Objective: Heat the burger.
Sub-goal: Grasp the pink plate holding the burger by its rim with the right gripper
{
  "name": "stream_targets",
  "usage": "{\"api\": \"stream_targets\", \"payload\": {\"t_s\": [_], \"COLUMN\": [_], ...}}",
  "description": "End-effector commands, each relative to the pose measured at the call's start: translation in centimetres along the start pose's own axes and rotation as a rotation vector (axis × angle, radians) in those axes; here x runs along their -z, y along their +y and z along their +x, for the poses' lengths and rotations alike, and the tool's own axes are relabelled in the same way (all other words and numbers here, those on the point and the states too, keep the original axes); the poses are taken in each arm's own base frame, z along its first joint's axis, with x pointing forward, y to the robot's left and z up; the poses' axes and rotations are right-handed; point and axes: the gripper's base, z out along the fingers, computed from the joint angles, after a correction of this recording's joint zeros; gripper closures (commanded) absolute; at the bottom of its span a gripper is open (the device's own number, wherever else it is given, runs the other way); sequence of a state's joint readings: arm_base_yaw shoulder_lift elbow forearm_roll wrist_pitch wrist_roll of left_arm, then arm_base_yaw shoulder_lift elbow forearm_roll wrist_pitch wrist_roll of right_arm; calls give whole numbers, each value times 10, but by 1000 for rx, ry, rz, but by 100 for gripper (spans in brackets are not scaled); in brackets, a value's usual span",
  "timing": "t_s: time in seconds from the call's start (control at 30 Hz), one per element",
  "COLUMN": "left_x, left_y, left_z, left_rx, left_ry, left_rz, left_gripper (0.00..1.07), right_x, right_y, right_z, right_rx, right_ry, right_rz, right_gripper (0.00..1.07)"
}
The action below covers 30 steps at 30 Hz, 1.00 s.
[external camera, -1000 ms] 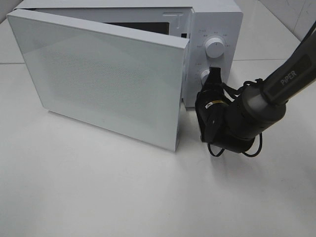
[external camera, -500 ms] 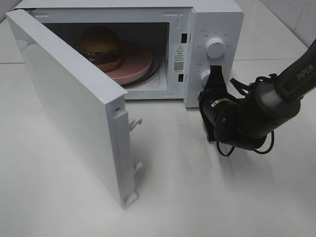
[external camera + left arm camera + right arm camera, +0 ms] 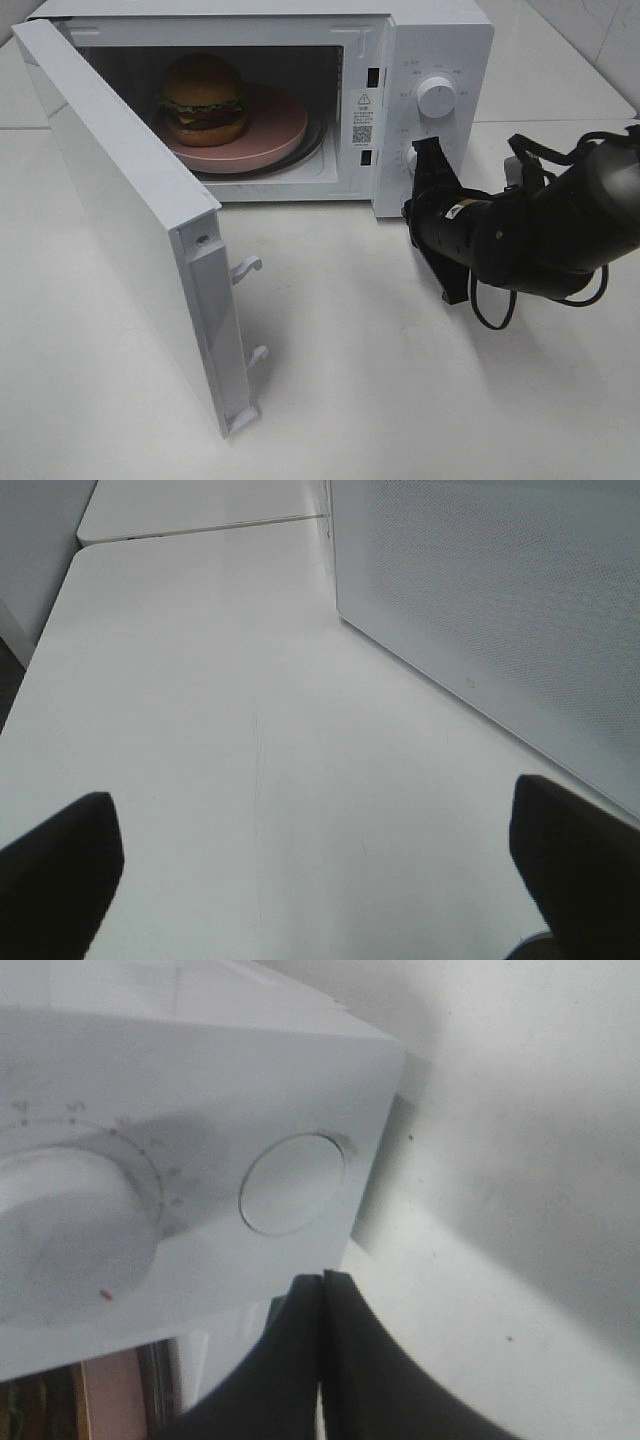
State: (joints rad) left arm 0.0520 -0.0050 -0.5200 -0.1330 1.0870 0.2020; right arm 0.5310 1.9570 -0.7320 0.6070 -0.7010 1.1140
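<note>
Burger (image 3: 204,98) on pink plate (image 3: 285,135) inside microwave (image 3: 440,40), door (image 3: 130,200) open. Likely soft, light, layers slip; hold plate rim instead. Right gripper (image 3: 430,152) pinched together, empty, near microwave controls (image 3: 440,120). Left gripper (image 3: 320,880) spread wide, empty.

One microwave (image 3: 440,40) is standing with its one door (image 3: 120,200) hanging open, one burger (image 3: 204,98) and one pink plate (image 3: 280,125) are sitting inside it, two knobs (image 3: 435,97) are showing on its front panel, two hooks (image 3: 246,267) are sticking out of its door edge, and one robot arm (image 3: 540,225) is hovering beside its panel.
</note>
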Motion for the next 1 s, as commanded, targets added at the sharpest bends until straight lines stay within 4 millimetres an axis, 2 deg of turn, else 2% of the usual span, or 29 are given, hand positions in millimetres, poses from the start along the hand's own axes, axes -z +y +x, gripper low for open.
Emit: {"api": "stream_targets", "payload": {"t_s": [0.03,0.2,0.23,0.27,0.33,0.37,0.43,0.53,0.57,0.63,0.77,0.93,0.97,1.0], "left_x": [0,0,0,0,0,0,0,0,0,0,0,0,0,0], "left_y": [0,0,0,0,0,0,0,0,0,0,0,0,0,0], "left_z": [0,0,0,0,0,0,0,0,0,0,0,0,0,0], "left_rx": [2,2,2,2,2,2,2,2,2,2,2,2,2,2], "left_ry": [-18,-18,-18,-18,-18,-18,-18,-18,-18,-18,-18,-18,-18,-18], "left_rz": [4,4,4,4,4,4,4,4,4,4,4,4,4,4], "left_gripper": [9,9,9,9,9,9,9,9,9,9,9,9,9,9], "right_x": [17,32,38,38,47,47,57,63,68,71,85,94,97,97], "right_y": [5,7,8,8,11,11,14,14,13,13,13,16,18,18], "right_z": [0,1,2,2,4,4,5,6,6,4,0,1,0,0], "right_rx": [155,294,394,394,530,530,660,742,831,868,1062,1223,1317,1317], "right_ry": [70,144,188,188,250,250,311,360,407,433,577,681,737,737], "right_rz": [24,70,91,91,107,107,119,138,153,166,207,229,255,255], "right_gripper": [107,107,107,107,107,107,107,107,107,107,106,106,106,106]}}
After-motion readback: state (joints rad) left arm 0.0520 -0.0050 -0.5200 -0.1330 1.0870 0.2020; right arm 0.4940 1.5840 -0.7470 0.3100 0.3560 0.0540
